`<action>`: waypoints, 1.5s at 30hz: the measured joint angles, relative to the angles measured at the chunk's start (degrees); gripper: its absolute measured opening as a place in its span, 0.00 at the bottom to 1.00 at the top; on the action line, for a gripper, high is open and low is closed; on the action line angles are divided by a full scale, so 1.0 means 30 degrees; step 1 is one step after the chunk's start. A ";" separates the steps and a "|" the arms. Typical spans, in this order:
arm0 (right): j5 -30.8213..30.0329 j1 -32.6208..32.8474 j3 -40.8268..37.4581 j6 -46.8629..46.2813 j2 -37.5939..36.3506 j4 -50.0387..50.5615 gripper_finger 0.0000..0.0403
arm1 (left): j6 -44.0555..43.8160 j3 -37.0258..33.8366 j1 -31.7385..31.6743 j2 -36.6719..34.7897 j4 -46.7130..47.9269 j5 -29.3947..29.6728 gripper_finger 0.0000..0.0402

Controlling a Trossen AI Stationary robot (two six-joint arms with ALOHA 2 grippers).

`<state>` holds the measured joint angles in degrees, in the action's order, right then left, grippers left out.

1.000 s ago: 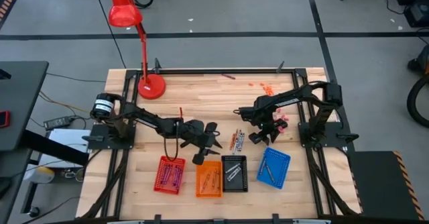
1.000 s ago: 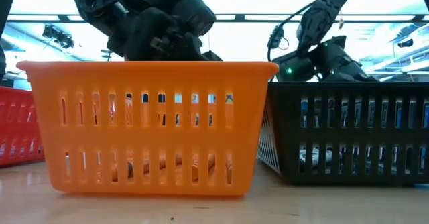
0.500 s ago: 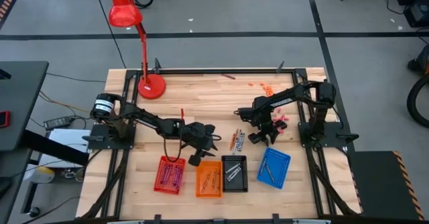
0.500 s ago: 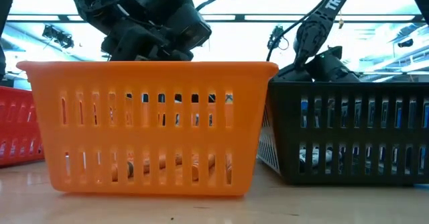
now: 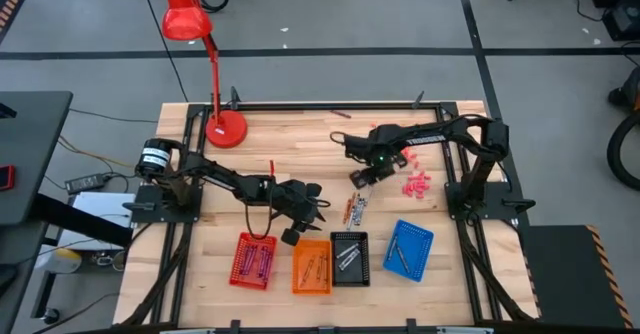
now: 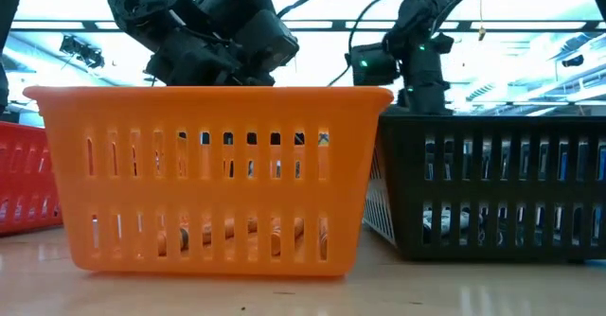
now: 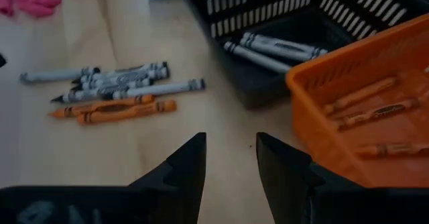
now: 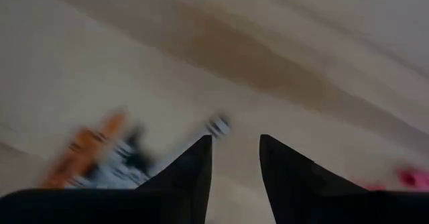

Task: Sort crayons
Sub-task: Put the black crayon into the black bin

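since a second ago the right gripper [image 5: 357, 177] has swung in from the pink bits to just above the loose crayons [image 5: 352, 210] behind the black tray [image 5: 349, 257], jaws apart and empty — next a descent onto one crayon — while the left gripper [image 5: 290, 236], also apart and empty, waits beside the orange tray [image 5: 311, 267].

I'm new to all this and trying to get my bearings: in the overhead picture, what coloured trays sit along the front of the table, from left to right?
Red tray → orange tray → black tray → blue tray.
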<state>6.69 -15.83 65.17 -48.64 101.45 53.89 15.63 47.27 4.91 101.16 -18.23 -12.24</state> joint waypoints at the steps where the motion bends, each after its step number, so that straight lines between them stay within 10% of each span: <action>1: -0.0102 -0.0023 0.0089 -0.0109 0.0000 -0.0504 0.32 | -0.0018 0.0000 -0.0072 0.0000 0.0092 0.0007 0.35; 27: -0.5313 0.4191 -0.0784 -0.6061 0.0117 -0.1606 0.35 | -0.0004 0.0000 -0.0423 0.0007 -0.0008 0.0011 0.35; 45: -0.3898 0.4558 -0.3192 -0.6424 -0.0044 -0.5029 0.34 | -0.0004 0.0000 -0.0423 0.0007 0.0142 0.0004 0.35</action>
<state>-5.01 -2.15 55.59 -67.91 101.32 38.80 15.62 47.26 3.64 101.19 -17.80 -12.23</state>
